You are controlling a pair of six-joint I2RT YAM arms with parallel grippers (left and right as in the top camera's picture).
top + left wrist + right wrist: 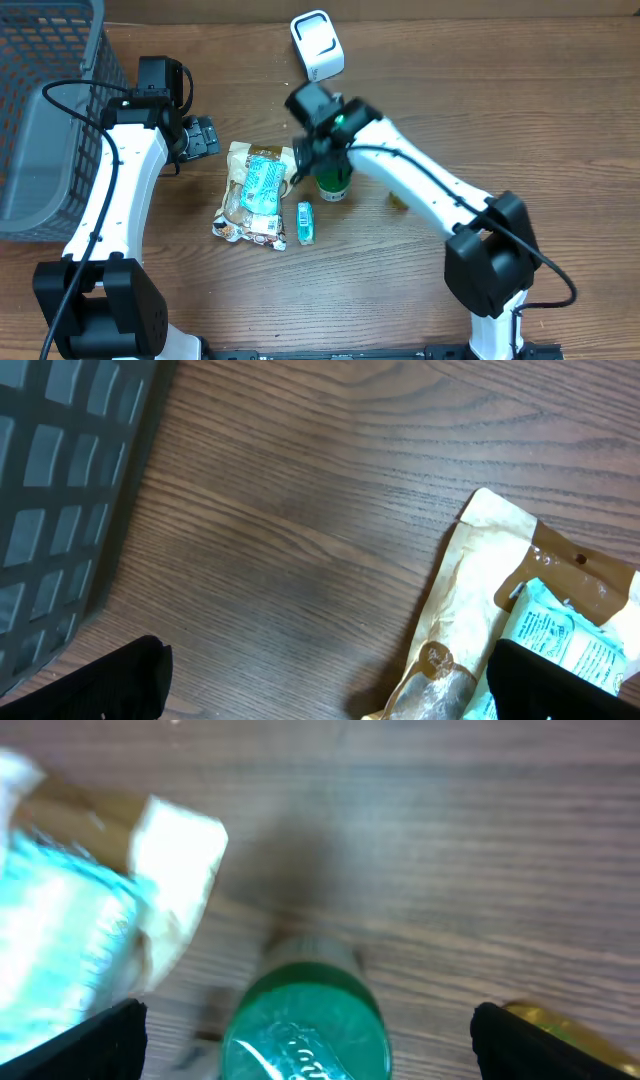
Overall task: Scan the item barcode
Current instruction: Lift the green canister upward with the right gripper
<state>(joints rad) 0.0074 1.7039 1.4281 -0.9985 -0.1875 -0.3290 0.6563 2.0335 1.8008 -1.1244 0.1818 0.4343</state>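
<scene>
Overhead: green bottle upright on table, just right of snack bag; right gripper jaws apart either side of it, not touching; left gripper jaws wide apart near basket, holding nothing

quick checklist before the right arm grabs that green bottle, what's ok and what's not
1. The right gripper is open: ok, its fingers stand wide on either side of the green bottle without touching it.
2. The green bottle is upright: ok, its cap faces the wrist camera.
3. Barcode side known: cannot tell, only the cap shows.
4. Room for the fingers: cannot tell, a gold object lies close by one finger.
5. The white scanner is free: ok, it sits alone near the far table edge.
6. The left gripper is out of the way: ok, open and empty by the snack bag.
</scene>
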